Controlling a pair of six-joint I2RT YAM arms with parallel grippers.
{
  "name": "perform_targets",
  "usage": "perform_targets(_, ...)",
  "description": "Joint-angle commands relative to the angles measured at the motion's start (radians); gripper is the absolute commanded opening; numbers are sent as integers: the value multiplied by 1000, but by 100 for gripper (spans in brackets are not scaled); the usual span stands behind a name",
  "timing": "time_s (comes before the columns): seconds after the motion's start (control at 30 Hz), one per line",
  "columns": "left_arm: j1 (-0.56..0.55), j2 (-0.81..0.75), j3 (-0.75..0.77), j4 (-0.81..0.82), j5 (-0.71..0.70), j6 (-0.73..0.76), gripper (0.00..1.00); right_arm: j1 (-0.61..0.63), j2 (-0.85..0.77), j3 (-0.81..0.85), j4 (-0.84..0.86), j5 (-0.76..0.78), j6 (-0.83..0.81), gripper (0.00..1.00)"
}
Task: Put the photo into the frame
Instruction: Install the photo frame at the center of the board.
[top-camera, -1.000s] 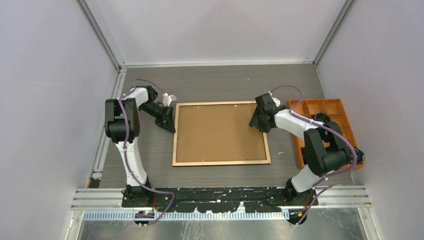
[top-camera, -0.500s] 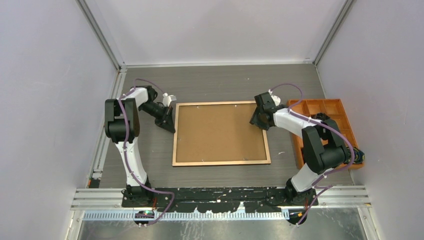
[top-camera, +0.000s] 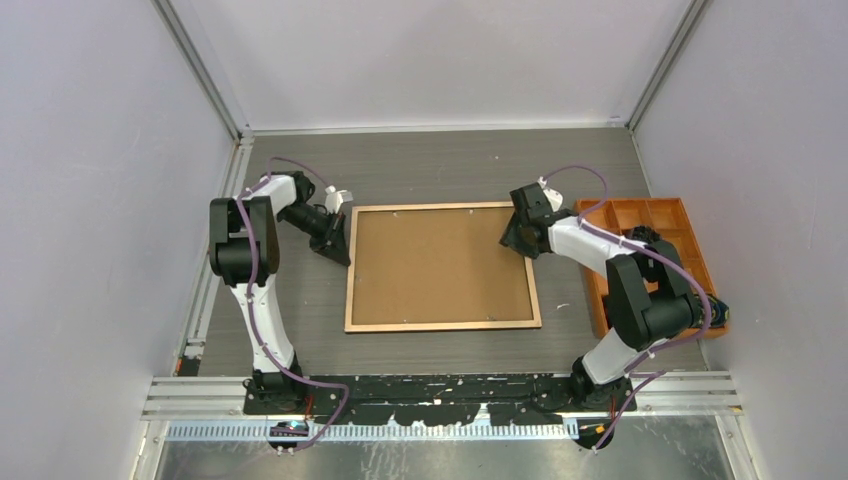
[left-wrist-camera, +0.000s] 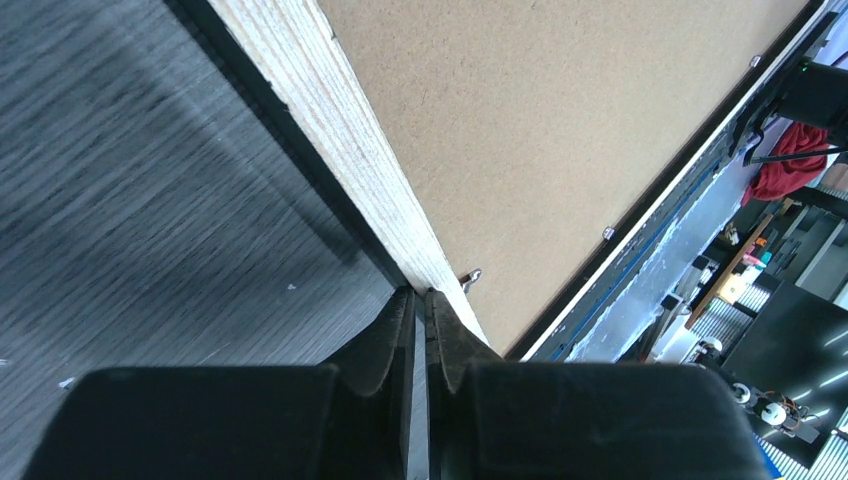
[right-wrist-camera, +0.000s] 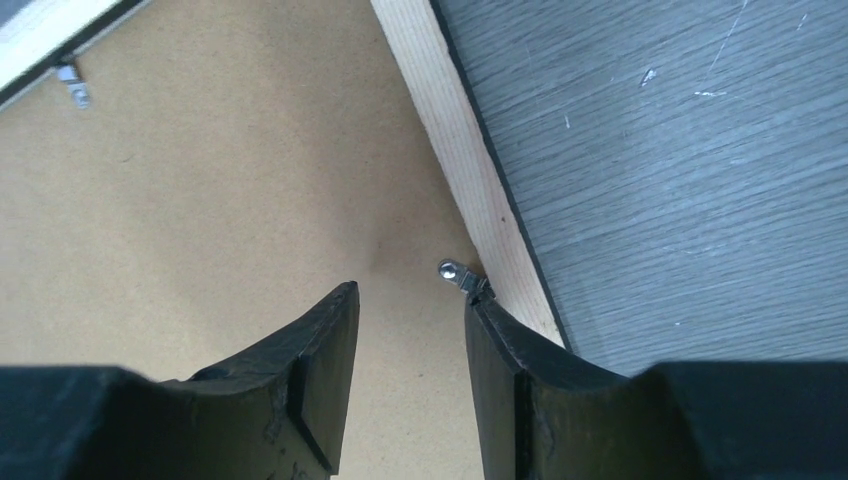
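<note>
Light wood edges the one frame (top-camera: 440, 325), which lies face down in the middle of the grey wood-grain surface (top-camera: 450, 180), its back up. One brown backing board (top-camera: 440, 265) sits inside the wooden rim. One orange compartment tray (top-camera: 650, 201) stands at the right edge of the surface, just beside the frame's far right corner.

Two arms reach in, one to each short side of the frame. The left gripper (left-wrist-camera: 421, 296) is at the frame's left rim, about midway along it. Its jaws are pressed almost together, with only a thin slit between them, and their tips rest against the wood rim beside a small metal tab (left-wrist-camera: 470, 275). The right gripper (right-wrist-camera: 410, 293) hangs over the right rim near its far corner with its jaws apart at a middling width and nothing between them. Two metal tabs show in the right wrist view: one (right-wrist-camera: 455, 271) just off the tip of the right-hand finger, at the inner edge of the rim, and a second (right-wrist-camera: 70, 85) well apart on the far rim.
</note>
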Motion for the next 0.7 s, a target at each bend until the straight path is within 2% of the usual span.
perform_targets(0.0, -8, -33, 19, -17, -12, 32, 8, 7, -124, 8, 47, -43, -17, 51)
perform_targets(0.1, -5, -51, 41, -53, -8, 48, 16, 45, -204, 7, 28, -120, -77, 60)
perform_targets(0.2, 2, -83, 63, -93, -14, 66, 26, 143, -268, 17, -9, -219, -188, 69)
perform_targets(0.33, 19, -140, 91, -146, -11, 84, 39, 394, -299, 39, -95, -265, -369, 79)
perform_targets(0.43, 32, -187, 98, -191, -1, 106, 56, 533, -296, 25, -107, -269, -443, 81)
perform_targets(0.5, 38, -226, 92, -219, 5, 118, 59, 587, -291, 0, -63, -291, -484, 81)
perform_targets(0.57, 39, -250, 78, -244, 8, 136, 68, 636, -281, -24, -19, -303, -525, 81)
perform_targets(0.67, 39, -298, 31, -273, 9, 185, 70, 694, -241, -34, 5, -307, -603, 80)
